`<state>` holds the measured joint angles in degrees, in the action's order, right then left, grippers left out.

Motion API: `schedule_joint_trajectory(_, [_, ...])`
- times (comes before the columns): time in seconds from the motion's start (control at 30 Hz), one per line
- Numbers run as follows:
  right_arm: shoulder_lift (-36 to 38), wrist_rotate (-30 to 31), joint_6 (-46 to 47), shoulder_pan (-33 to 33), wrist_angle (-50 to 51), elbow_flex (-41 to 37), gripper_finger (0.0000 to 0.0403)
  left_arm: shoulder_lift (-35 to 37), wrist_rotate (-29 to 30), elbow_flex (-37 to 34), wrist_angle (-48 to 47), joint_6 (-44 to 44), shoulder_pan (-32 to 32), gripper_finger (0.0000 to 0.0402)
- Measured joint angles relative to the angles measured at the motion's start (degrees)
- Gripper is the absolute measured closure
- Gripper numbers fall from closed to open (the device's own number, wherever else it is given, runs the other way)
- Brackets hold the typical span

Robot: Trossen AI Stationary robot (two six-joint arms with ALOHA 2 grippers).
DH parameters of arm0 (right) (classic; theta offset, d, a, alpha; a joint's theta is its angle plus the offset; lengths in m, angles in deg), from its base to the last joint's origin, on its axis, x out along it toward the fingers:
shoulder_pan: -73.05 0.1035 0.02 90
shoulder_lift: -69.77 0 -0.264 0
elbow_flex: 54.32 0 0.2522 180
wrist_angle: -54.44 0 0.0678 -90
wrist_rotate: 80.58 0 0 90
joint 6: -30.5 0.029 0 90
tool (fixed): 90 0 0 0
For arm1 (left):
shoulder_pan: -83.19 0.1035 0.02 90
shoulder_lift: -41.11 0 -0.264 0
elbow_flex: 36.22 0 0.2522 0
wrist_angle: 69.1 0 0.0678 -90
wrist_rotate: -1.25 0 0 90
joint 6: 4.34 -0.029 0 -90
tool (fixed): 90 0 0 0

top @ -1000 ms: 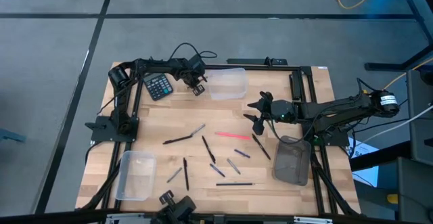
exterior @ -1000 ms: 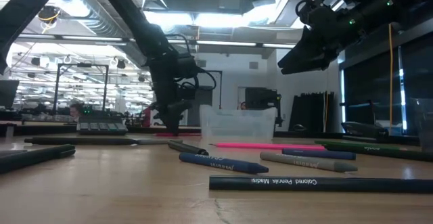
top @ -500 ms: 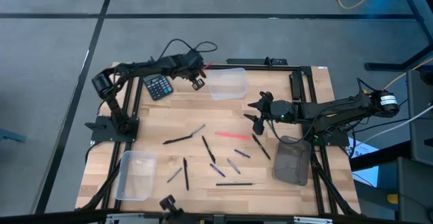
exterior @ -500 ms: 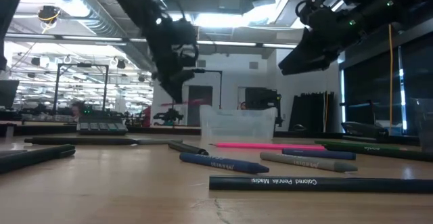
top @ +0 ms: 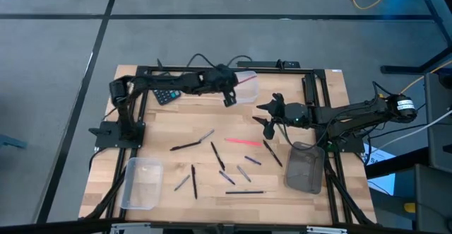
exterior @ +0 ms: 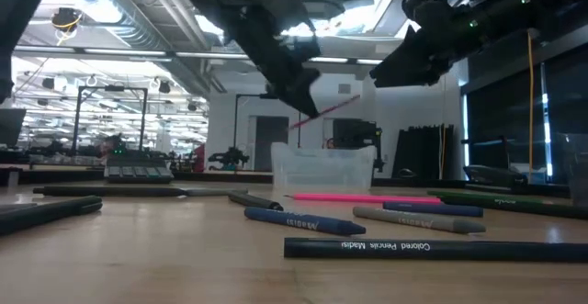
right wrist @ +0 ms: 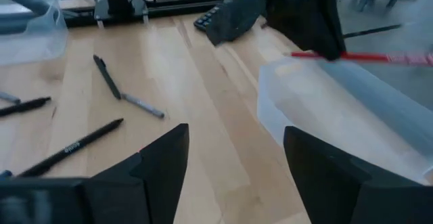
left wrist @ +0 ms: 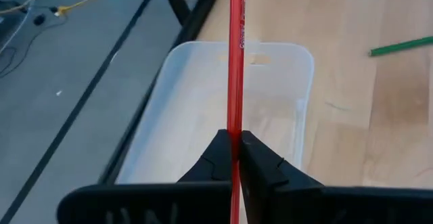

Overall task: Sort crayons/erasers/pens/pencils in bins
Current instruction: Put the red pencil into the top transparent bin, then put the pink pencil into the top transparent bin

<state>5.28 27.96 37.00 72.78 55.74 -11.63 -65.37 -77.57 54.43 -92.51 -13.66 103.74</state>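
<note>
My left gripper [top: 229,96] is shut on a thin red pencil [left wrist: 236,61] and hangs over the clear bin [top: 240,87] at the table's far middle. The pencil also shows in the low view [exterior: 328,107], slanting above that bin [exterior: 323,168]. My right gripper [top: 265,119] is open and empty above the table, right of the bin, its fingers wide apart in its wrist view [right wrist: 233,176]. Several loose sticks lie flat on the table, among them a pink one [top: 244,142] and a black one [top: 185,146]. My left gripper pinches the red pencil's shaft [left wrist: 235,126] between its two fingertips [left wrist: 220,149]. The fingers come from above, slanting toward the table's right. The pencil is lifted clear and tilted, and its long free end [left wrist: 237,7] reaches out over the bin.
A second clear bin [top: 141,183] stands near left. A smoky dark bin [top: 305,167] stands near right, under my right arm. A black calculator [top: 164,95] lies far left, partly under my left arm. More pencils lie in the low view's foreground [exterior: 432,247].
My left gripper has risen from the table beside the calculator with the red pencil, lifting it clear. It has then gone toward the table's right edge and now hangs over the far clear bin. The pencil has tipped to a slant.
</note>
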Motion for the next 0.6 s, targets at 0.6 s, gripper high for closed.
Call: schedule_joint_trajectory(0.6, [0.00,-0.15,-2.49,-0.07,9.77,0.00,0.0157,-5.83,0.52,4.25,-14.91,-5.86,7.74,0.0324])
